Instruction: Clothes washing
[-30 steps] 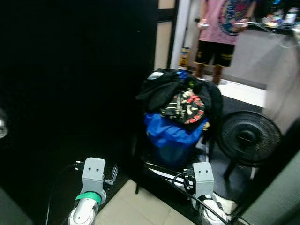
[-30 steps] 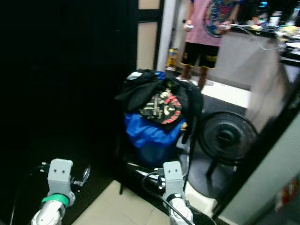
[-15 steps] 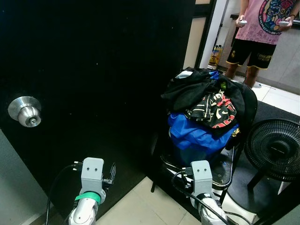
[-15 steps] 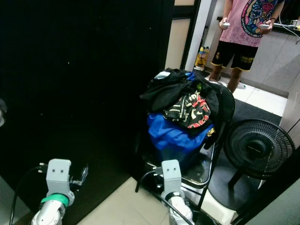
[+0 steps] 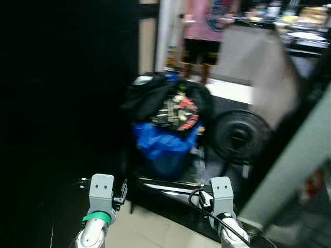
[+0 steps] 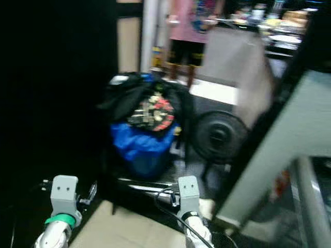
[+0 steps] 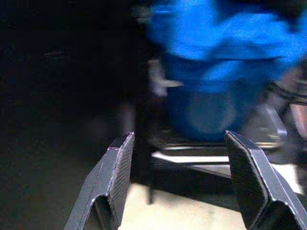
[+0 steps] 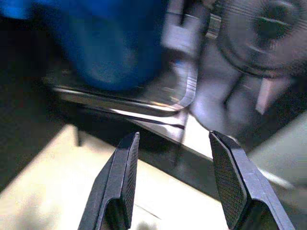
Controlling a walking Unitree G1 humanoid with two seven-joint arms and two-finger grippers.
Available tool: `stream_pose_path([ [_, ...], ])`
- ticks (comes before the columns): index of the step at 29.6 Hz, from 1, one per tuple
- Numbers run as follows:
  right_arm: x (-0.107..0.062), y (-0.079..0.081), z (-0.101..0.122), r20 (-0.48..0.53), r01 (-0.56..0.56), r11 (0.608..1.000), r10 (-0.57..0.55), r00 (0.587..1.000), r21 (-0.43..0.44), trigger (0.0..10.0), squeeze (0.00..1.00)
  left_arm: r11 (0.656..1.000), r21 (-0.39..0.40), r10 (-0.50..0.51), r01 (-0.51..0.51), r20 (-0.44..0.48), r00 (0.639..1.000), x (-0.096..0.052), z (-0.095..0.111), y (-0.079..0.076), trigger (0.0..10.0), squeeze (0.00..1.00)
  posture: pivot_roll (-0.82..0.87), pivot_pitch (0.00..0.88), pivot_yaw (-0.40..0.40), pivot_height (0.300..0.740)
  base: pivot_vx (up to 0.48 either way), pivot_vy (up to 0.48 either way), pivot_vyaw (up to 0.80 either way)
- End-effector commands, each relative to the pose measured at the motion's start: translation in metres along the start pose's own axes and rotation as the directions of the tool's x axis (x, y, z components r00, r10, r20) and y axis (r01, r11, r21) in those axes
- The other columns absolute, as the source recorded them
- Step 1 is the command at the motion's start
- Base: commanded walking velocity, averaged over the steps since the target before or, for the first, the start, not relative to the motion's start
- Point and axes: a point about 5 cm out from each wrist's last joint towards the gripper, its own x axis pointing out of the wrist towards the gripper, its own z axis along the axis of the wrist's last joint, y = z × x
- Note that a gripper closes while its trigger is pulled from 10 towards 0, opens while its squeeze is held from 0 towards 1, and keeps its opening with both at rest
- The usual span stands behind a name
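A heap of dark clothes (image 5: 165,101), one piece patterned red and white, tops a blue basket (image 5: 164,147) that stands on a black chair (image 5: 165,186) ahead of me. Both arms are held low in front, short of the chair. My left gripper (image 7: 180,184) is open and empty, with the blue basket (image 7: 216,86) beyond its fingers. My right gripper (image 8: 172,184) is open and empty too, over pale floor, facing the chair's seat edge (image 8: 144,108). The head views are blurred.
A black door (image 5: 57,103) fills the left side. A black floor fan (image 5: 239,135) stands right of the chair. A person in a pink shirt (image 5: 207,20) stands beyond, by a grey counter. A pale slanted panel (image 5: 295,160) is at the right.
The whole picture has swung and blurred, so the camera turned right: the door knob has left the frame and the basket sits further left. Both grippers stay open.
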Motion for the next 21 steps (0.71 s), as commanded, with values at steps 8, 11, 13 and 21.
stream_pose_path([
  [8, -0.0019, -0.0008, -0.0023, -0.005, -0.007, 1.0, 0.007, 1.0, -0.018, 10.0, 0.0, 0.999, -0.031, 0.016, -0.016, -0.001, 1.0, -0.0015, 0.0, -0.0005, 10.0, 0.0, -0.01, 0.034, -0.016, 0.74, 0.0, 0.0, -0.5],
  [11, -0.0017, 0.0, -0.0018, -0.003, -0.01, 1.0, 0.01, 1.0, -0.014, 10.0, 0.0, 0.999, -0.04, 0.022, -0.021, 0.006, 1.0, -0.0017, 0.0006, -0.0003, 10.0, 0.0, 0.0, 0.034, -0.017, 0.74, 0.0, 0.0, 0.0],
  [13, -0.0015, 0.0002, -0.0018, -0.005, -0.011, 1.0, 0.011, 1.0, -0.007, 10.0, 0.0, 0.999, -0.044, 0.025, -0.025, 0.009, 1.0, -0.0022, 0.0006, -0.0004, 10.0, 0.0, 0.0, 0.031, -0.02, 0.74, 0.0, 0.0, 0.0],
  [21, 0.0001, 0.0019, 0.0001, -0.008, -0.034, 0.997, 0.033, 0.999, -0.07, 10.0, 0.0, 0.998, -0.04, 0.041, -0.041, 0.003, 0.999, -0.0031, -0.0007, 0.0005, 10.0, 0.0, 0.0, 0.027, -0.024, 0.74, 0.0, 0.0, 0.3],
])
